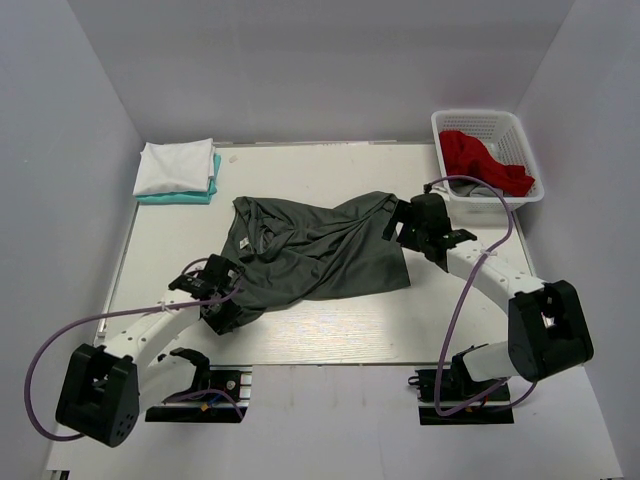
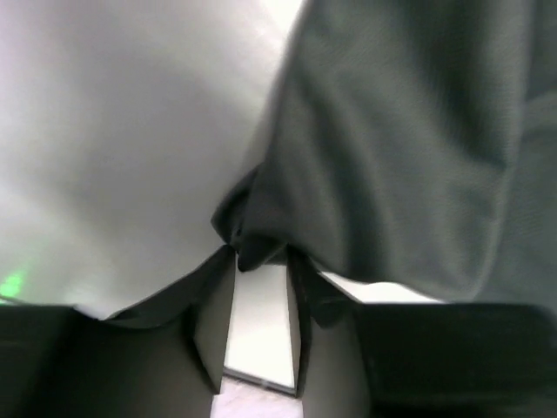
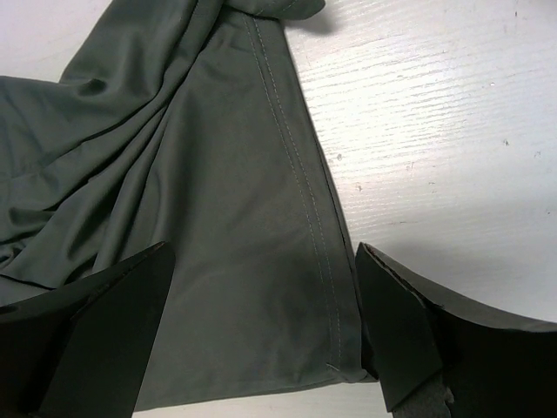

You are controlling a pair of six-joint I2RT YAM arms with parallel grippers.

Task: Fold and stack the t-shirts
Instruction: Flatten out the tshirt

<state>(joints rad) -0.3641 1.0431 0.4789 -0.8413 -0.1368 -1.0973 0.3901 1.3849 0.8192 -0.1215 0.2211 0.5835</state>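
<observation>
The left gripper (image 2: pixel 258 261) is clenched on only a small pucker of the dark grey t-shirt (image 1: pixel 320 250), nipped between its narrowed fingertips at the shirt's corner farthest from the basket (image 1: pixel 480 115). With so little cloth in the bite, I judge that a lift or pull could let it slip free, or drag the whole shirt crooked across the table (image 1: pixel 330 330). The right gripper (image 3: pixel 263 252) stands spread wide and empty, straddling the stitched hem at the shirt edge nearest the basket. If it closes off that hem, it may catch just 1 layer.

The shirt lies rumpled and unfolded, left of the basket and nearer the arms. 1 red t-shirt (image 1: pixel 475 155) sits inside the basket. The white t-shirt (image 1: pixel 178 165) lies folded on the teal t-shirt (image 1: pixel 200 197), far left of the basket.
</observation>
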